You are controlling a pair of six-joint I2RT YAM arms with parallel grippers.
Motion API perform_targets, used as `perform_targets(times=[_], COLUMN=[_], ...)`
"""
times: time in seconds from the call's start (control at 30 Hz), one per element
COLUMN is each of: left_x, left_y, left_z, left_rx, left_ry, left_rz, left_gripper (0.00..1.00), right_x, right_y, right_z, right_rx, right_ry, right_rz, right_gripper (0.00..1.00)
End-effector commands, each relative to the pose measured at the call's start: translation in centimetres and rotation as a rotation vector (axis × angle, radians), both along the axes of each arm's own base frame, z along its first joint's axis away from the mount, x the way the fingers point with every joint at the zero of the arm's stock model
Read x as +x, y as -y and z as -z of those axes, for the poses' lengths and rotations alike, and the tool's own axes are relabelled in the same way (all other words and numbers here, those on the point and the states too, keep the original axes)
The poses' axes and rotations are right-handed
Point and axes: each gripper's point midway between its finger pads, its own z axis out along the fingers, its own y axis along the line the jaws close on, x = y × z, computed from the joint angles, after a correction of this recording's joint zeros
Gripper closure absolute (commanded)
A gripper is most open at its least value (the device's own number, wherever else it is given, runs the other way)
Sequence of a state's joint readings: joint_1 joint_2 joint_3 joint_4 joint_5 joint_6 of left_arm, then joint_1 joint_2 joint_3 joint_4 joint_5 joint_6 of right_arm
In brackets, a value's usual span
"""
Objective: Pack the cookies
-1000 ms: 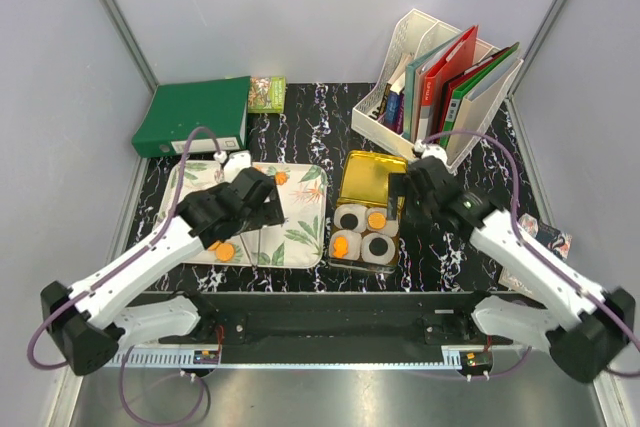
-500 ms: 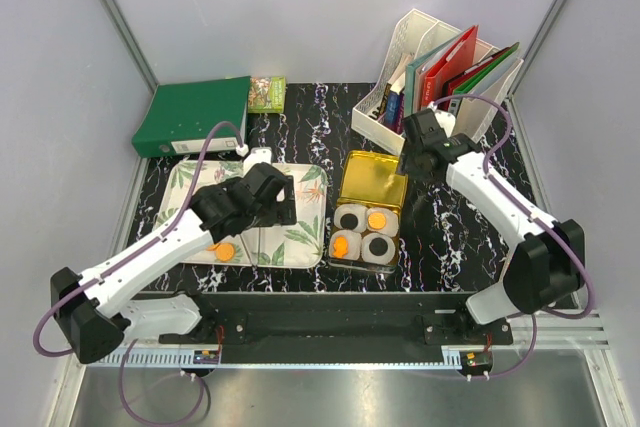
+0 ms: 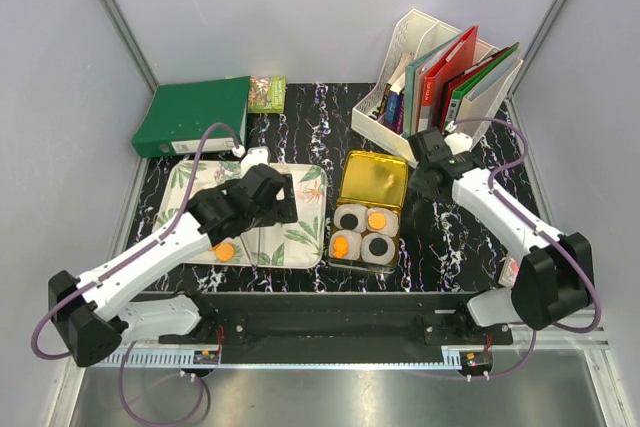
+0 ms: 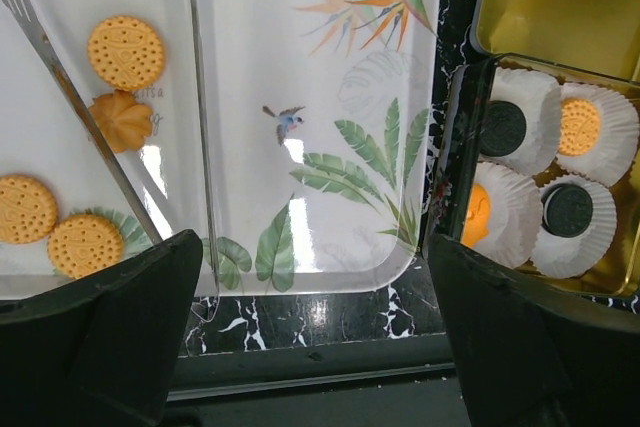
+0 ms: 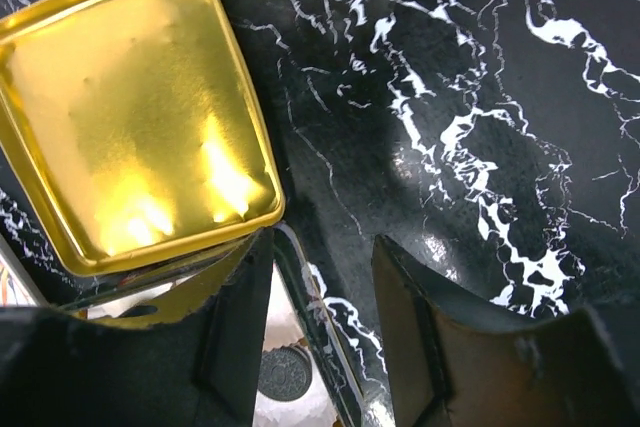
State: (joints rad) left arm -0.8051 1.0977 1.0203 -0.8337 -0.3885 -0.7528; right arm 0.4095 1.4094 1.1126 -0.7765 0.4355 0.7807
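Cookies point(image 4: 503, 128) fill the tin point(image 4: 447, 162) by the near edge, spares on the tray point(image 4: 300, 197) leftward; left gripper point(image 4: 315, 337) and right gripper point(image 5: 322, 307) stand open, empty, so the right should probably take the lid point(image 5: 130, 107) squarely by its rim.

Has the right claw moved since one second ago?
Yes. The right claw drew back from the tin, toward the rack.
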Motion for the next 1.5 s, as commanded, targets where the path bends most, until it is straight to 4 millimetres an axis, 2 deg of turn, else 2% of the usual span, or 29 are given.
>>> perform_targets(times=[0.0,0.1,0.23,0.43,0.6,0.83,1.0,1.2,1.47], left_x=[0.9,0.6,0.1,-0.1,-0.3,-0.7,-0.4,-0.4,-0.2], left_y=[0.4,0.7,2.0,1.9,1.5,2.2,2.3,2.3,1.8], left_z=[0.2,0.4,0.2,-0.1,0.8,2.4,2.0,2.3,2.3], left_rx=[0.002,-0.011,-0.043,-0.047,-0.048,-0.048,-0.042,-0.019,0.028], left_ry=[0.006,-0.020,-0.053,-0.041,-0.027,-0.091,-0.083,-0.097,-0.095], left_rz=[-0.033,-0.028,0.029,0.050,0.051,0.056,0.059,0.076,0.087], left_gripper=[0.01,0.01,0.01,0.01,0.01,0.01,0.01,0.01,0.01], right_x=[1.6,1.9,2.7,3.3,3.7,4.3,4.9,5.5,4.8], right_y=[1.5,1.6,-0.1,-1.9,-1.9,-2.3,-2.7,-3.0,-3.2], right_z=[-0.7,1.3,3.8,4.1,4.9,7.4,9.1,10.3,12.6], right_rx=[0.012,0.030,0.090,0.186,0.163,0.147,0.149,0.154,0.165], right_ry=[0.105,0.049,0.023,0.080,0.082,0.040,0.022,0.012,-0.033], right_rz=[0.083,0.094,0.064,0.005,-0.030,-0.054,-0.055,-0.056,-0.050], right_gripper=[0.48,0.48,0.45,0.40,0.40,0.47,0.52,0.53,0.66])
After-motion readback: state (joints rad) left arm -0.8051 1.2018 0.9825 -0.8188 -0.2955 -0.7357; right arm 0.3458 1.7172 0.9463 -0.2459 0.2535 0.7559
